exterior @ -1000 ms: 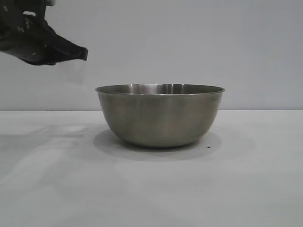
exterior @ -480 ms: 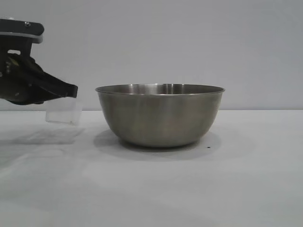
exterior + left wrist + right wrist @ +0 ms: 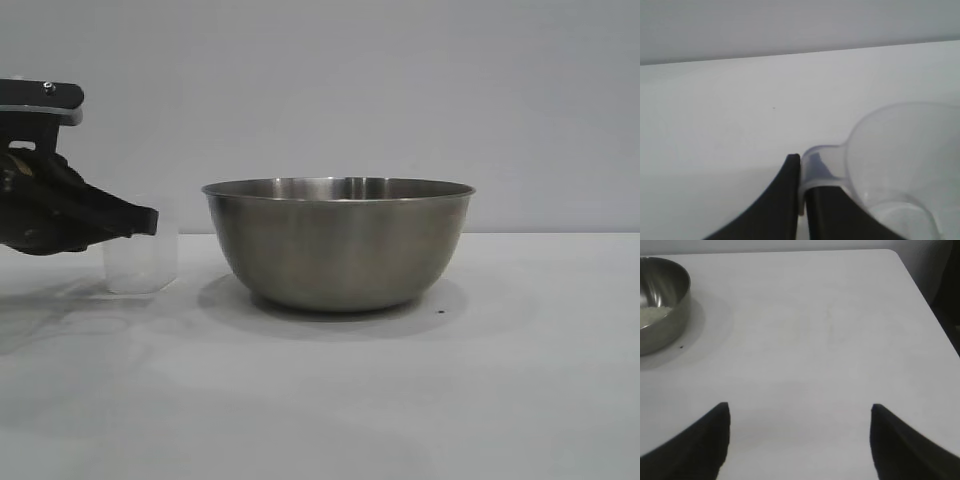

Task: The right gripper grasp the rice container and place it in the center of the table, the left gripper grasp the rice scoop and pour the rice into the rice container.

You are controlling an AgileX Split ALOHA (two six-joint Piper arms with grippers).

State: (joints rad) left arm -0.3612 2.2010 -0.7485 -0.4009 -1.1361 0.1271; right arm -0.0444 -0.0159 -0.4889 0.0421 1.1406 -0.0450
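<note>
The rice container [image 3: 338, 243] sits mid-counter, a pale heap of rice [image 3: 651, 315] already inside, so the pour looks done. At its nine o'clock the rice scoop [image 3: 140, 258] stands upright on the counter [image 3: 400, 400], looking empty, just beside the bowl but apart from it. The left hand [image 3: 148, 220] is at the scoop's handle, fingers [image 3: 785, 200] close either side; whether it grips or has let go, I cannot tell. The right hand [image 3: 800, 440] waits wide and empty, well off toward three o'clock, out of the way.
</note>
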